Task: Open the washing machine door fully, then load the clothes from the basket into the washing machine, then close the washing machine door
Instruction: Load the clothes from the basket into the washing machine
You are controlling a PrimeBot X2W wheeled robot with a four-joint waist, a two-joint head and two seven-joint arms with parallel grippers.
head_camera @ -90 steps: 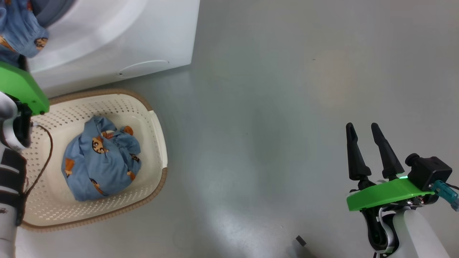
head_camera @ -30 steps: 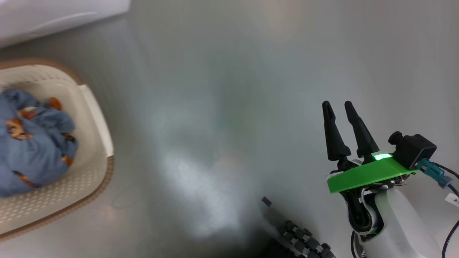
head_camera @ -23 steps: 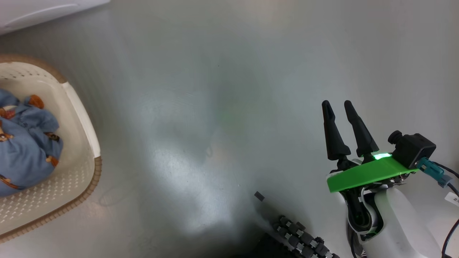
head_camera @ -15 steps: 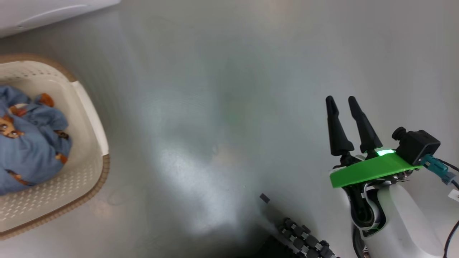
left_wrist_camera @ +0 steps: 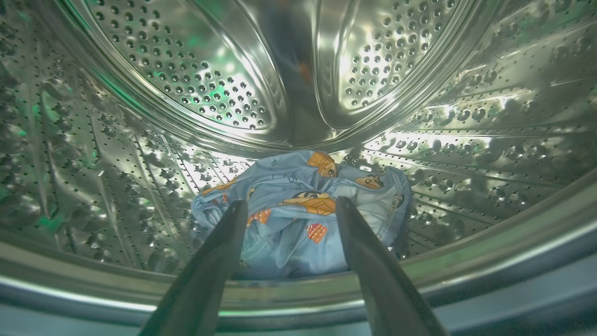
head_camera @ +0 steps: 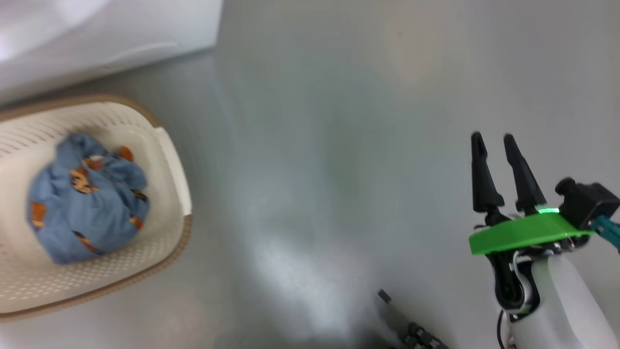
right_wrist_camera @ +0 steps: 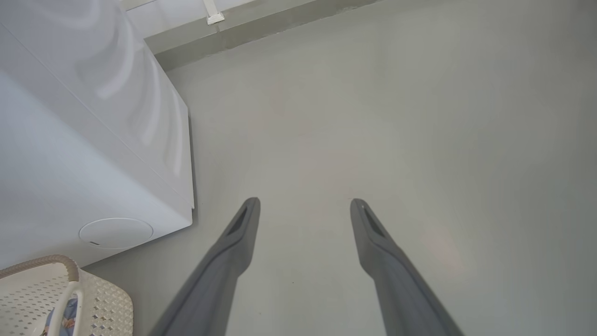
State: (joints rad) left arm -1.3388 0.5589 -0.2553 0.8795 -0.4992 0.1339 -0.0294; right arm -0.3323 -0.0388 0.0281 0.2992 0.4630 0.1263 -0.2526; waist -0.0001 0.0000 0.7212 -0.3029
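Note:
My left gripper is open at the mouth of the washing machine's steel drum, its fingers apart and holding nothing. A light blue garment with orange-brown figures lies on the drum floor just beyond the fingertips. Another blue bundle of clothes sits in the cream basket on the floor at the left of the head view, below the white washing machine. My right gripper hangs open over bare floor at the right, far from the basket. The door is out of view.
Grey floor stretches between the basket and my right arm. In the right wrist view the washing machine's white side and round filter cap stand at the left, with the basket corner below. A dark ribbed cable lies at the bottom edge.
The head camera swung right and then back left, so basket and washer shifted in the picture. The left arm has left the head view. The right gripper stays open.

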